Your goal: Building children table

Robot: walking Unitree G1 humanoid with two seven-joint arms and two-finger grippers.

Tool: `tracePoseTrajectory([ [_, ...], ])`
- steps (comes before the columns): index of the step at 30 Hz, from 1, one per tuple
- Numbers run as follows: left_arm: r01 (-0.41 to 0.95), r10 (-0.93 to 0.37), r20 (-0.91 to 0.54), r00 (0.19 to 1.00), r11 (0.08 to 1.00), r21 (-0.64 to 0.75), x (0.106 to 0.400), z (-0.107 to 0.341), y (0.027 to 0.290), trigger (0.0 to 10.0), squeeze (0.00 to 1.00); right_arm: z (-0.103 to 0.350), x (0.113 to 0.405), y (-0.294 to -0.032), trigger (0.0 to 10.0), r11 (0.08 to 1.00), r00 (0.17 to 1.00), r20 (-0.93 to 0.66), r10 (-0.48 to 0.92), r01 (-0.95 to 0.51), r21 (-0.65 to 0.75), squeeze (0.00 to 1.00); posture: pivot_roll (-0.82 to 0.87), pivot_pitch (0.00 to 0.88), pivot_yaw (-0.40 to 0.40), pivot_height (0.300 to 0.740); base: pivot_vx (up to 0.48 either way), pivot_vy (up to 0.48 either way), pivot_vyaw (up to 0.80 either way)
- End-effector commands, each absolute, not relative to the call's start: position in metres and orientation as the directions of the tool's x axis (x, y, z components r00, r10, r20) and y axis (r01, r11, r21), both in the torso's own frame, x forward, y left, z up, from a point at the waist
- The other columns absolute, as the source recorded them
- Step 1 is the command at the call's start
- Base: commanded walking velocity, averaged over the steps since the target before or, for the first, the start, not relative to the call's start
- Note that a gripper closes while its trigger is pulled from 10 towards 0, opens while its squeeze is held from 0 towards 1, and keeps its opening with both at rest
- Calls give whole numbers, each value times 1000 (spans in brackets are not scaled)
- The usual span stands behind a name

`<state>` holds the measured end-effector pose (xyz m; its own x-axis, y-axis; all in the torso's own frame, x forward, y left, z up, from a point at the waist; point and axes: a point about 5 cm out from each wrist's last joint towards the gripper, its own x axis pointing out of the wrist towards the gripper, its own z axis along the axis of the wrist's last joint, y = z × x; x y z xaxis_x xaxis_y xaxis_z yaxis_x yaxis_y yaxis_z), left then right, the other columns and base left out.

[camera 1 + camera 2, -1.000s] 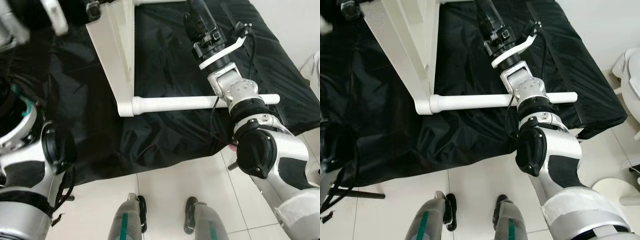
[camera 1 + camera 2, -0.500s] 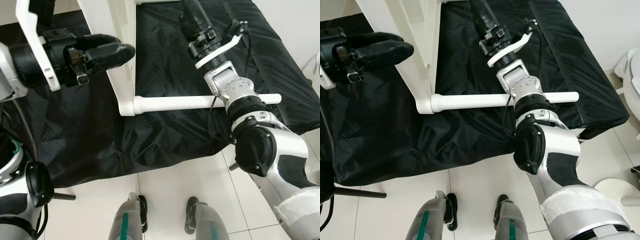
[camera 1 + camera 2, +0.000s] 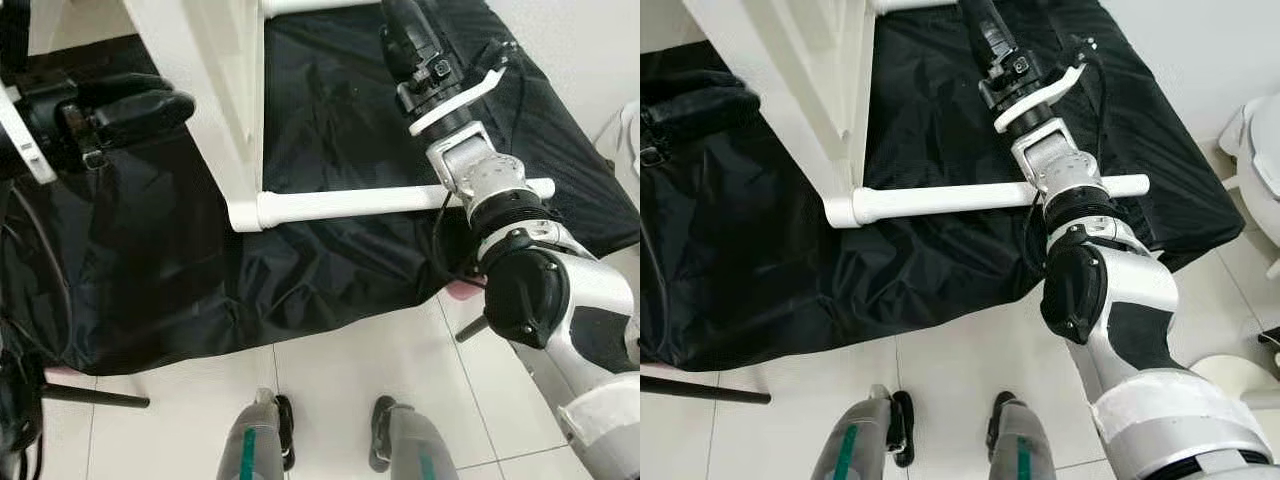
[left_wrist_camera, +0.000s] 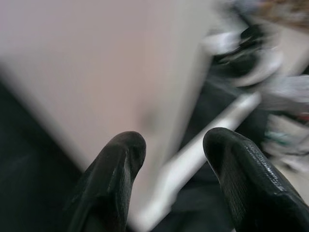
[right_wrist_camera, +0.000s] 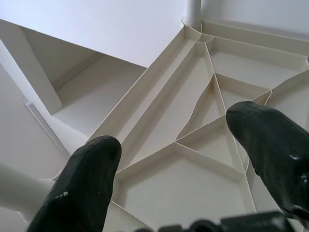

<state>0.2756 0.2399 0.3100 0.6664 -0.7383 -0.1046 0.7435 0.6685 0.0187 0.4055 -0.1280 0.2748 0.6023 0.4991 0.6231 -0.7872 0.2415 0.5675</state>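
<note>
**Child's table half-built, robot reaching in on both sides**

Left eye view: a white plastic children's table (image 3: 215, 90) lies tipped on its side on a black cloth-covered tabletop (image 3: 330, 110), with one white round plastic leg (image 3: 385, 202) already socketed into the table's lower corner and pointing out level toward the robot's right. A second white leg (image 3: 910, 5) appears fitted at the table's far corner, at the frame's top edge. The right gripper (image 5: 183, 159) reaches along the table's underside, jaws spread wide and holding nothing, facing the ribbed white underside panel (image 5: 193, 116). The left gripper (image 4: 176, 159) hovers on the other side of the table, beside its flat top face, jaws parted and empty; its wrist picture is blurred. By the look of it, at least two legs are on; whether the other corners are done cannot be told. White tiled floor (image 3: 350, 390) lies below the table's nearer edge.
</note>
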Motion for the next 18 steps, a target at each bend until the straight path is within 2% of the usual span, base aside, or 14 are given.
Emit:
tracePoseTrajectory([
  [1,722,-707,-172,686,690,47,281,299,247,10000,0,269,405,-129,10000,253,613,606,507,-778,575,0,15,92,107,740,0,0,0],
  [3,707,-679,-224,699,704,68,289,289,250,10000,0,264,405,-137,10000,277,631,593,500,-765,581,0,14,89,105,740,0,0,0],
  [12,696,-653,-264,710,709,118,308,277,247,10000,0,255,404,-149,10000,321,662,569,488,-742,588,0,2,76,103,740,0,0,0],
  [13,619,-580,-263,771,780,93,326,263,250,10000,0,247,404,-154,10000,356,693,549,468,-716,600,0,4,60,93,740,0,0,0],
  [16,577,-540,-258,801,811,92,333,259,251,10000,0,244,404,-156,10000,369,703,543,459,-707,604,0,6,53,87,740,0,0,0],
  [17,508,-484,-251,838,860,37,342,251,256,10000,0,239,404,-159,10000,392,721,531,445,-690,609,0,12,33,72,740,0,0,0],
  [18,508,-484,-251,838,860,37,342,251,256,10000,0,239,404,-159,10000,392,721,531,445,-690,609,0,12,33,72,740,0,0,0],
])
